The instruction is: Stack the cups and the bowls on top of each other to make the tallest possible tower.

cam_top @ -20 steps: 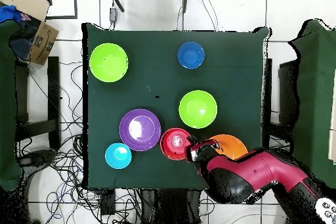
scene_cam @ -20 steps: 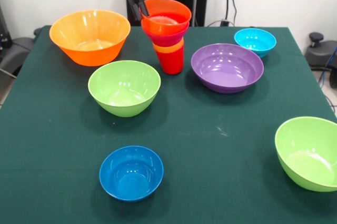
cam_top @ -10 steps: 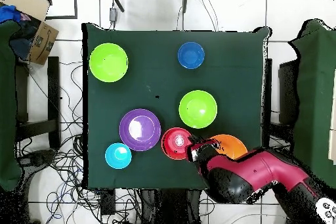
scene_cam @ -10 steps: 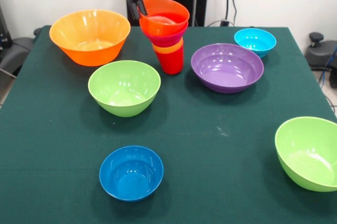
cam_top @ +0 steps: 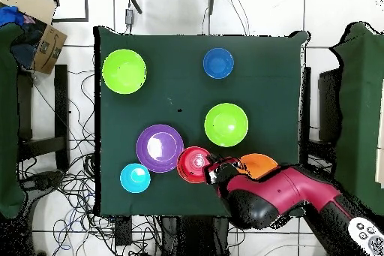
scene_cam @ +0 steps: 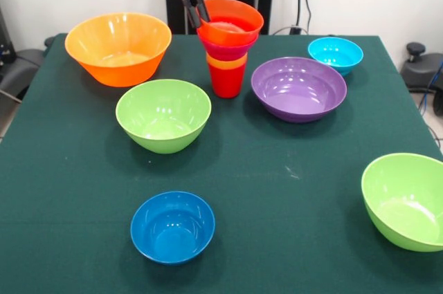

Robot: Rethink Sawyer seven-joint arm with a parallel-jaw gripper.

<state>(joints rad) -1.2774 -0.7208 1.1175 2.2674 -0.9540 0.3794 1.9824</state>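
Since the earlier frames the tower of stacked plastic cups and bowls (scene_cam: 227,45) has been shifted toward the purple bowl, and the end effector (scene_cam: 196,9) has been carried along with it. In the front view the two dark fingers (scene_cam: 192,3) of the end effector are seen closed on the left rim of the glossy orange plastic bowl (scene_cam: 230,21) that tops the tower, one finger inside the rim and one outside. Beneath that orange bowl a small pink bowl (scene_cam: 227,50) is nested, then an orange plastic cup (scene_cam: 226,63), and the red plastic cup (scene_cam: 225,81) serves as the base, standing upright on the green-covered table (scene_cam: 277,169). In the overhead view the tower (cam_top: 193,164) is seen as a red disc just beside the wide purple plastic bowl (cam_top: 160,148), with the red and black arm (cam_top: 277,193) reaching in from the lower right and covering part of the large yellow-orange bowl (cam_top: 257,164). In the front view the large yellow-orange plastic bowl (scene_cam: 118,48) sits left of the tower, the wide purple bowl (scene_cam: 298,88) to its right, and the small light blue bowl (scene_cam: 335,54) beyond that near the far edge. A lime green plastic bowl (scene_cam: 163,115) lies in front of the tower, a dark blue bowl (scene_cam: 172,227) sits near the front edge, and a second lime green bowl (scene_cam: 407,200) rests at the right edge, well apart from the others.
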